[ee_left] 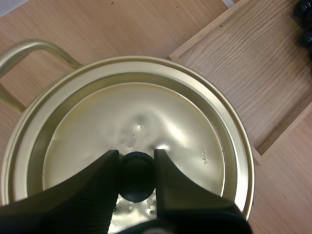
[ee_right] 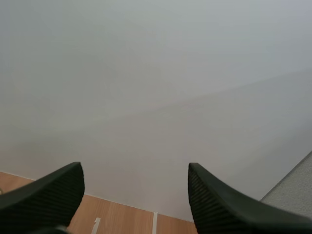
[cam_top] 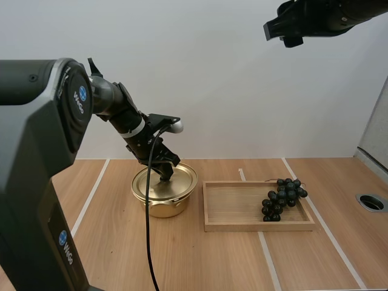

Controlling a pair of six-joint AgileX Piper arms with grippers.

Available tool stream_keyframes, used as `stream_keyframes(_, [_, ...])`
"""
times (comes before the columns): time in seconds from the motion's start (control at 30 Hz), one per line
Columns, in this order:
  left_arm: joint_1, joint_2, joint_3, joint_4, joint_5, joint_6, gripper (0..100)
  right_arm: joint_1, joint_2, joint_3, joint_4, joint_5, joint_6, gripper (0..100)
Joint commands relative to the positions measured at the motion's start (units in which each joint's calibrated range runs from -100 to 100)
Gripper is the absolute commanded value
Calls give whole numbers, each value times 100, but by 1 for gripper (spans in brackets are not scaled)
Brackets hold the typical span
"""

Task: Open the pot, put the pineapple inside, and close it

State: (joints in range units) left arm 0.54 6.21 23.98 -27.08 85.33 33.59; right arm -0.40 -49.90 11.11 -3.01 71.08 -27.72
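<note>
Two fingers (ee_left: 92, 190) of the left pincer (ee_left: 136, 157) are clamped on the knob (ee_left: 136, 180) of the lid (ee_left: 146, 117) closing the pot (cam_top: 162, 207). At 3 o'clock, grapes (cam_top: 282, 196) are held in the tray (cam_top: 233, 203) on the taped wood counter (cam_top: 194, 260). The right pincer (ee_right: 135, 171) is spread before a white wall (ee_right: 156, 87).

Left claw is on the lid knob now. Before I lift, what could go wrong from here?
1. The left claw pinches the small round knob near its tips; the lid could slip or tilt on lifting.
2. The tray sits close beside the pot, so a lid swung that way may clip its rim.
3. The tray holds grapes, not a pineapple; loading may stall.
</note>
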Motion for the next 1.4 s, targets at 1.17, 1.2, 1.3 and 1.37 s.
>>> stream_keyframes(1.17, [126, -5088, -1146, -284, -3508, -1319, 100, -24, -439, 296, -257, -653, 835, 100])
stream_keyframes(1.2, [126, -5405, -985, -284, -3770, -1331, 100, -24, -450, 378, -257, -672, 824, 100])
stream_keyframes(1.3, [126, -6307, -346, -284, -4334, -1354, 100, -24, -844, 1098, -267, -1527, 751, 100])
stream_keyframes(1.37, [126, -6892, 182, -256, -4436, -1469, 100, -24, -1167, 1672, -267, -2391, 751, 100])
